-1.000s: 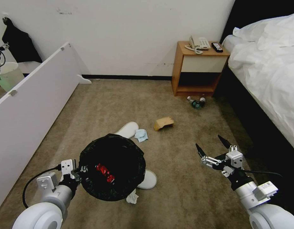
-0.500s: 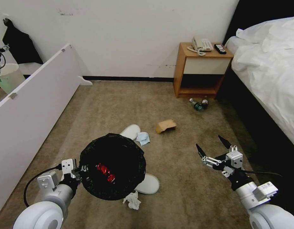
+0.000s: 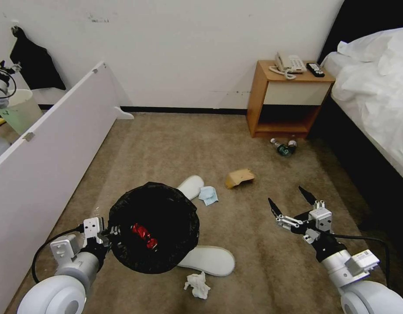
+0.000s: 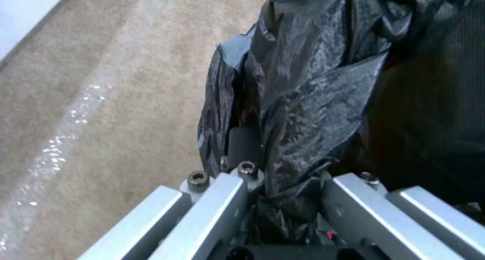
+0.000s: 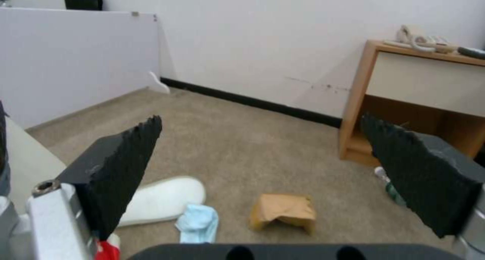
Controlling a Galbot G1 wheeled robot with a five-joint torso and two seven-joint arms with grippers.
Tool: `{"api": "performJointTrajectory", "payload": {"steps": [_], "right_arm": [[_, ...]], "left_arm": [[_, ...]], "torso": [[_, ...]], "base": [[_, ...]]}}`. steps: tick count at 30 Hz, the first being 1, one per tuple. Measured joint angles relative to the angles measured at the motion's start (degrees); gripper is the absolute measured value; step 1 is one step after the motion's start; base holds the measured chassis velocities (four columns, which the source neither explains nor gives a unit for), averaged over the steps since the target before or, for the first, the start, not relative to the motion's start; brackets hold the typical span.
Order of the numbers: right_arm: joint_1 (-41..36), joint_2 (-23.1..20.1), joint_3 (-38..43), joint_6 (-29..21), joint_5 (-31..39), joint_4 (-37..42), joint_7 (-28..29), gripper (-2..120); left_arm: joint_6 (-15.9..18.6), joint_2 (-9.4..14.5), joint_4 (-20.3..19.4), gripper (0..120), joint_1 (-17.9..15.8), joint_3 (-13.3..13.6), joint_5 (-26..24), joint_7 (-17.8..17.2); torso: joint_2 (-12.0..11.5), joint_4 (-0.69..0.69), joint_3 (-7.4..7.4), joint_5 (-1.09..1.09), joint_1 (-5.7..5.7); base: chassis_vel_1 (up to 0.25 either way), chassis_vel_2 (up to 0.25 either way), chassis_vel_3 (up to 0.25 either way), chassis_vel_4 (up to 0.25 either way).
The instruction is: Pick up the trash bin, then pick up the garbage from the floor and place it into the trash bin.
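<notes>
Fingers of the left gripper [image 3: 108, 232] pinch the trash bin [image 3: 154, 227] by its bag-lined rim above the carpet, while the right gripper [image 3: 292, 201] hangs spread wide, empty, over bare floor beside the bed [image 3: 376, 104].

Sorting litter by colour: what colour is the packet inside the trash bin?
Red; the packet lies in the trash bin, clearest in the head view.

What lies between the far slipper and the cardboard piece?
In the head view, a light-blue cloth lies on the carpet between the far slipper and the cardboard piece.
</notes>
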Motion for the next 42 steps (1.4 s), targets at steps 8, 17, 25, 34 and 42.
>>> {"api": "performJointTrajectory", "payload": {"steps": [8, 17, 25, 34, 42], "right_arm": [[0.0, 0.4, -0.3, 1.3, 0.1, -0.5, 0.0, 100], [0.0, -0.2, -0.9, 2.5, 0.3, -1.4, 0.3, 100], [1.0, -4.2, -4.3, -0.8, 0.8, -3.2, 3.0, 100], [0.7, -11.3, -9.5, -7.3, 5.2, -4.1, 11.7, 100], [5.5, -17.7, -19.1, -14.1, 14.2, -4.5, 21.6, 100]], "left_arm": [[0.0, 0.0, 0.0, 0, 0.1, 0.0, 0.0, 0.0], [0.0, 0.1, 0.1, 0, 0.1, 0.0, 0.1, 0.1], [0.1, -0.2, -0.6, 0, 1.0, 0.6, 1.1, 0.1], [0.1, -0.7, -1.8, 0, 2.2, 0.9, 2.4, 0.5], [0.1, -1.9, -1.7, 0, 2.5, 0.9, 4.6, 1.0]], "torso": [[0.0, 0.01, 0.0, -0.02, 0.0], [0.0, 0.0, 0.0, 0.01, 0.0], [0.0, 0.01, 0.0, 0.0, 0.0], [0.0, 0.0, 0.0, 0.01, 0.0], [0.0, 0.01, 0.0, 0.0, 0.0]], "base": [[0.1, 0.206, -0.091, -0.209], [0.024, 0.032, -0.012, -0.051], [0.0, 0.0, 0.0, 0.0], [0.0, 0.0, 0.0, 0.0], [0.0, 0.0, 0.0, 0.0]]}}
